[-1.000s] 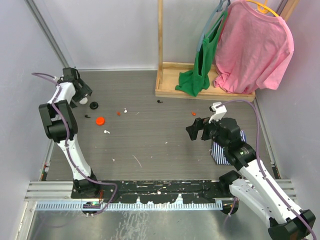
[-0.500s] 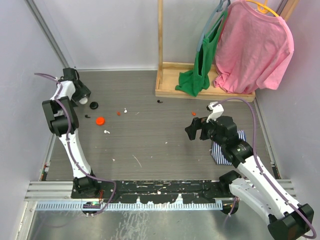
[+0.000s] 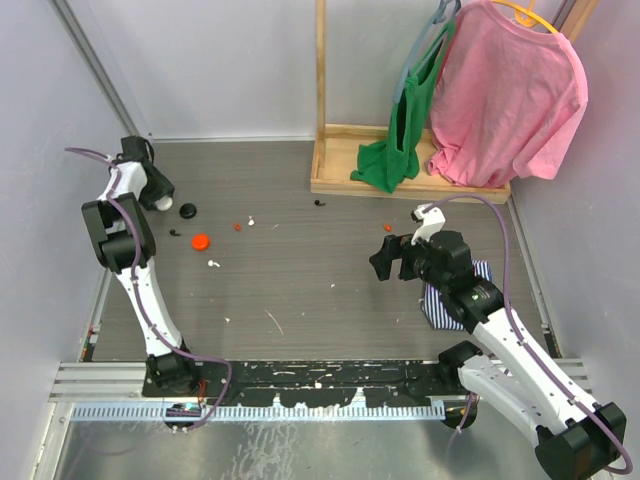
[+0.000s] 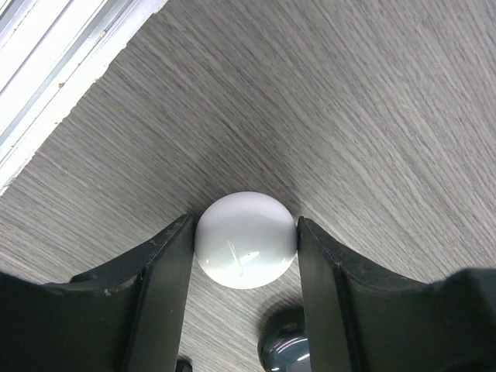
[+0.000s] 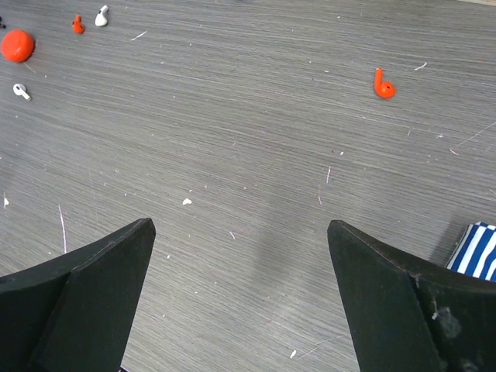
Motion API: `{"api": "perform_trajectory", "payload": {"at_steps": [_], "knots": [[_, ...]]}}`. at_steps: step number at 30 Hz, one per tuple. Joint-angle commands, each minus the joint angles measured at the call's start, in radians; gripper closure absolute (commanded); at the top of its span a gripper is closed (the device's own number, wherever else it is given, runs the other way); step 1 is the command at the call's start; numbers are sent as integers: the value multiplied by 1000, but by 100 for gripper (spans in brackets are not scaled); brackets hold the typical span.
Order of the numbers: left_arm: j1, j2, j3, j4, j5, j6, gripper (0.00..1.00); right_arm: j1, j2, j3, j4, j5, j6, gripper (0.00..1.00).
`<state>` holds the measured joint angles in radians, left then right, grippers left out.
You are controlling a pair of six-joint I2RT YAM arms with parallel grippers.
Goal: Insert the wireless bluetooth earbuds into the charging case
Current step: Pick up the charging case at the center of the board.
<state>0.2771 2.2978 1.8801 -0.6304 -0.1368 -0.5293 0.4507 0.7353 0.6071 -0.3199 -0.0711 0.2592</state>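
The left end effector (image 4: pixel 244 223) clamps a glossy white round charging case (image 4: pixel 246 242), lower centre in its view, on the grey worktop (image 4: pixel 372 116), while the right end effector (image 5: pixel 240 225) gapes wide, a tiny red plastic earbud (image 5: pixel 382 84) lying upper right.

Left arm (image 3: pixel 135 285), 9 o'clock: white shells, black joint housings, thin purple cable (image 3: pixel 85 152) strung alongside. Right arm (image 3: pixel 510 345), 4 o'clock: same colours, same cable. Fingers (image 5: pixel 93 294) matte black, broad wedges.
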Motion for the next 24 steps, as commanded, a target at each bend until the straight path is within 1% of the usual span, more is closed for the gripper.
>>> {"api": "perform_trajectory", "payload": {"at_steps": [1,3,10,18,24], "knots": [[2,-5,-26,-11,49,19,49,5,-10,23,35,5,-14,0],[1,-28,-42,-10,46,32,52,5,-16,21,33,4,-13,0],[0,-119,-114,-3,55,79,54,5,-33,15,50,1,-8,0],[-30,-286,-275,41,109,67,54,6,-88,17,72,9,-10,0],[-89,-465,-404,45,108,62,55,6,-113,15,85,-20,-9,0]]}}
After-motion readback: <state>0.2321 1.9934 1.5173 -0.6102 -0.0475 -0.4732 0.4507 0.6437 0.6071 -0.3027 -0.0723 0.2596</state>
